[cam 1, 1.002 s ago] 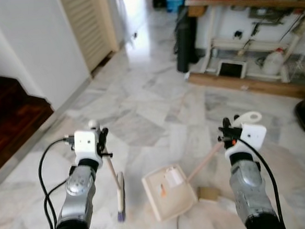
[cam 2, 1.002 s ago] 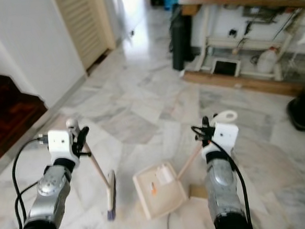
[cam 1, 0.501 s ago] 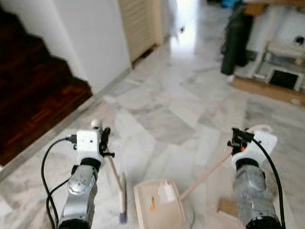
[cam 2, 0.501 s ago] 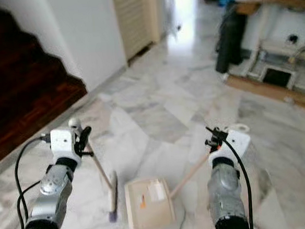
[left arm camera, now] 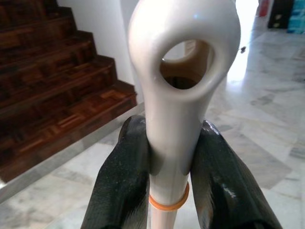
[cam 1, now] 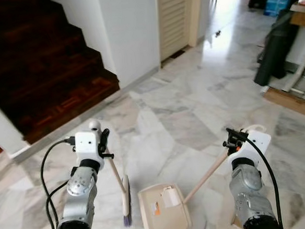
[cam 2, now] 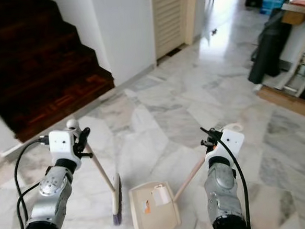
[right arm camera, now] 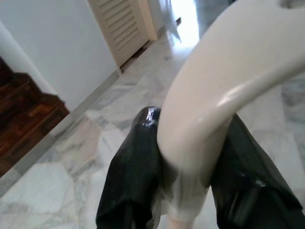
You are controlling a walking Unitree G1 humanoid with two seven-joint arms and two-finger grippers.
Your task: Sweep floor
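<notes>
My left gripper [cam 1: 103,144] is shut on the cream handle of a small broom [cam 1: 125,202], whose head rests on the marble floor [cam 1: 189,117] in front of me. The left wrist view has both black fingers [left arm camera: 125,176] pressed against the handle's looped end [left arm camera: 183,71]. To the right, my right gripper [cam 1: 231,139] is shut on the long handle [cam 1: 205,176] of a cream dustpan [cam 1: 163,214]. The pan lies flat on the floor beside the broom head, with a bit of paper and an orange speck in it. The handle's curved end [right arm camera: 224,86] sits between the right fingers [right arm camera: 136,176].
Dark wooden stairs [cam 1: 39,70] rise at the left, beside a white wall [cam 1: 131,32] and a louvred door [cam 1: 174,16]. A black bag [cam 1: 273,48] and a table leg [cam 1: 304,70] stand at the right. Open marble floor stretches ahead toward a bright hallway.
The camera has swung left: the stairs now take up the left side and the table has slid to the right edge. Both grippers keep hold of broom and dustpan.
</notes>
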